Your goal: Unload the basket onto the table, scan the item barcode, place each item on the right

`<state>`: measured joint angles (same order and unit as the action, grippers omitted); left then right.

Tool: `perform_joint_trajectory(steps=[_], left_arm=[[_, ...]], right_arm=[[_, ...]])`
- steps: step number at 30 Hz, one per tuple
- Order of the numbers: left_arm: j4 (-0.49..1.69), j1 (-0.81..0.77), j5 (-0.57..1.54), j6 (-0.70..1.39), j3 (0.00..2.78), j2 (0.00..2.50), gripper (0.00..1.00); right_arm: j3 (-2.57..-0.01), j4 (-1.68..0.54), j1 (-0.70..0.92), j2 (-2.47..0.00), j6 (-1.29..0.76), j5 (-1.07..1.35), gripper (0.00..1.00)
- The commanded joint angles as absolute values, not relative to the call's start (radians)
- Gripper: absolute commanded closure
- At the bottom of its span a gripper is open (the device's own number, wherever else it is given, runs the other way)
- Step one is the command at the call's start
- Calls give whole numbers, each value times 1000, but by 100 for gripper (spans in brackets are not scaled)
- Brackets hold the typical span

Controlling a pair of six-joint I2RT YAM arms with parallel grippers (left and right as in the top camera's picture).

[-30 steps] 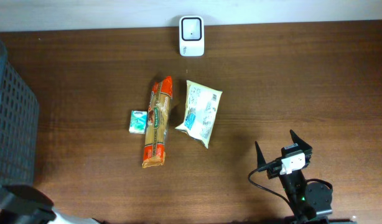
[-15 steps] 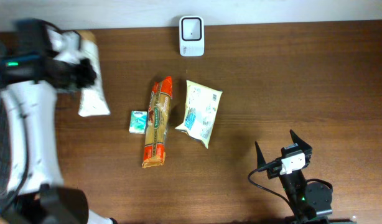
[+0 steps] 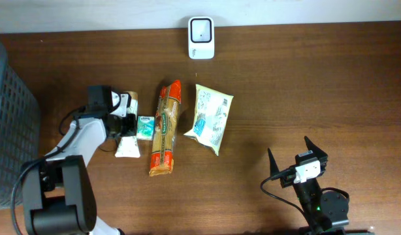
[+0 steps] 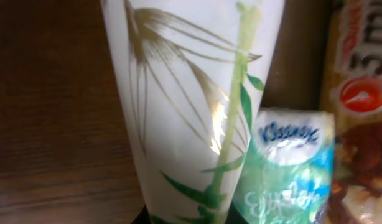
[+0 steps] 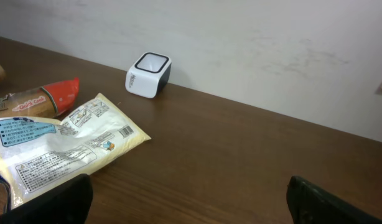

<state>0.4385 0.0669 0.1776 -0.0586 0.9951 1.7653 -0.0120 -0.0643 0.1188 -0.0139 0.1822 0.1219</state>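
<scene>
Right gripper (image 3: 297,160): nearest the table's (image 3: 331,91) front edge, on the right; jaws spread wide, nothing between them, well apart from every item.
Right fingers (image 5: 48,200): dark tips at the bottom corners of the right wrist view, over bare wood.
Left gripper (image 3: 125,123): left of centre, pinching the white pack across its middle.
White pack (image 3: 128,149): the held item; long, with a green and gold leaf print (image 4: 191,93); it runs front to back, just left of the tissues. Whether it rests on the wood I cannot tell.
Tissues (image 3: 145,127): small teal and white pack (image 4: 290,168), between the white pack and the pasta, its left edge partly behind the white pack in the left wrist view.
Pasta (image 3: 164,128): long orange bag, lying front to back, close beside the tissues.
Pouch (image 3: 210,118): pale flat bag, right of the pasta, printed side with barcode up (image 5: 60,149).
Basket (image 3: 11,130): grey mesh, at the far left edge.
Scanner (image 3: 201,37): small white box at the back edge, beyond the pasta and pouch, by the wall (image 5: 149,74).
</scene>
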Motion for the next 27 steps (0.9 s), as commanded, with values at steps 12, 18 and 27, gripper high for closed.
perform_joint_trajectory(steps=[12, 18, 27], left_arm=[[402, -73, 220, 105, 1031, 1750, 1], [668, 70, 220, 100, 1230, 1635, 1], [751, 162, 312, 6, 1282, 1295, 1]], right_arm=[[-6, -68, 125, -7, 171, 128, 2], [-6, -68, 125, -7, 171, 128, 2], [-6, -68, 125, -7, 171, 128, 2]])
